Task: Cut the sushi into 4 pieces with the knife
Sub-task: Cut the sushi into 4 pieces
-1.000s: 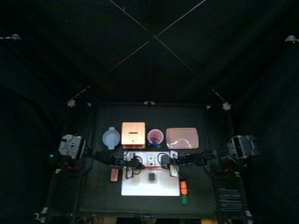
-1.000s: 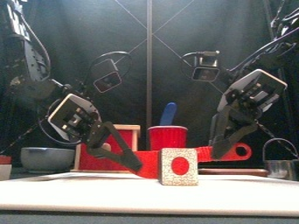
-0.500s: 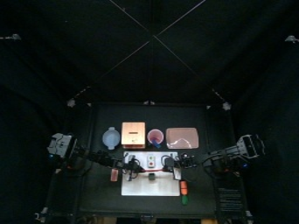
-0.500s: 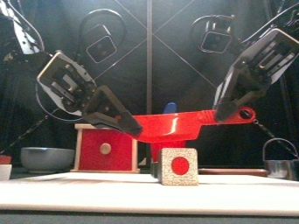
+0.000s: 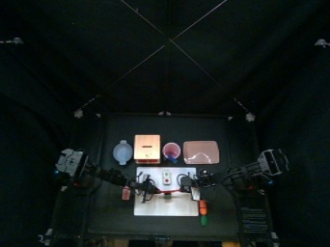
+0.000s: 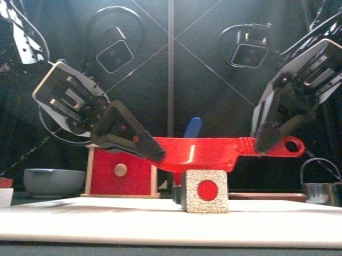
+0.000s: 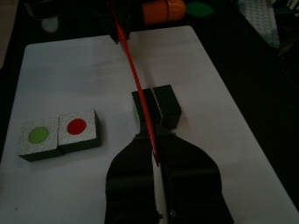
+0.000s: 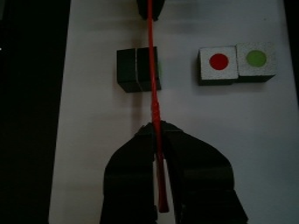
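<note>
Sushi block point(image 6: 203, 190): dark green, stands near the middle of the white cutting board point(image 7: 222, 114). Its speckled end face with a red centre is turned to 6 o'clock, so its long axis runs 12–6. The right wrist view shows a faint seam across its top, parallel to the blade. Judged to be two pieces not yet parted. Two loose pieces lie face-up and touching each other at about 11 o'clock of the block, apart from it: red-dotted piece point(image 7: 76, 129), green-dotted piece point(image 7: 41, 136).

Red knife point(image 6: 201, 150): lies along the 9–3 line, flat side toward 6 o'clock, square across the block's axis and directly over it. The front view puts its lower edge just above the block's top; contact cannot be confirmed or ruled out. Both wrist views show the blade crossing the block nearer its 12 o'clock end, off the seam.

Left gripper point(image 6: 150, 148) is clamped on the blade's tip end, at 9 o'clock of the block. Right gripper point(image 6: 258, 145) is clamped on the handle beside its loop point(image 6: 287, 148), at 3 o'clock. The block sits between them, about equally near to each.

Judgement: the coming move turns on blade-to-seam alignment along 12–6. With the blade already crosswise, a level descent by both arms at the seam should split the block. An offset toward 12 or 6 would land on solid block and may tip or shove it instead.
</note>
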Controlling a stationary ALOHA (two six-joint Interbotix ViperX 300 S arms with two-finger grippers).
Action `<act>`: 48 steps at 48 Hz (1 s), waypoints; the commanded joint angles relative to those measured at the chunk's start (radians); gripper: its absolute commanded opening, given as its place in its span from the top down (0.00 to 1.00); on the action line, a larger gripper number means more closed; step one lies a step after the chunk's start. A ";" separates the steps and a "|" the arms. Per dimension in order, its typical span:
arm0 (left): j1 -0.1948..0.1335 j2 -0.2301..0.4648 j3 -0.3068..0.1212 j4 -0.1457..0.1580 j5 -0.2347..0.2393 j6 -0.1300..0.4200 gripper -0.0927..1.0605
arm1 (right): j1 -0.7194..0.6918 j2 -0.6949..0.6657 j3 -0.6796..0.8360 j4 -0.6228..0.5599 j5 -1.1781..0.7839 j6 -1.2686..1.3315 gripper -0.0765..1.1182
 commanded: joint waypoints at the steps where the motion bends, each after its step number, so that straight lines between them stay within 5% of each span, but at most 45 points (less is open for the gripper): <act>1: -0.034 0.021 -0.026 -0.003 0.006 0.003 0.72 | -0.006 0.018 -0.021 0.006 -0.008 -0.003 0.84; 29: -0.049 0.112 -0.034 -0.051 0.046 0.008 0.72 | 0.008 0.107 -0.048 0.018 -0.011 -0.003 0.84; 37: -0.037 0.137 -0.037 -0.057 0.048 0.011 0.72 | 0.002 0.117 -0.046 0.014 -0.011 -0.003 0.84; 48: 0.032 0.114 -0.032 -0.038 0.052 0.014 0.72 | -0.032 0.106 -0.043 -0.009 -0.009 -0.006 0.84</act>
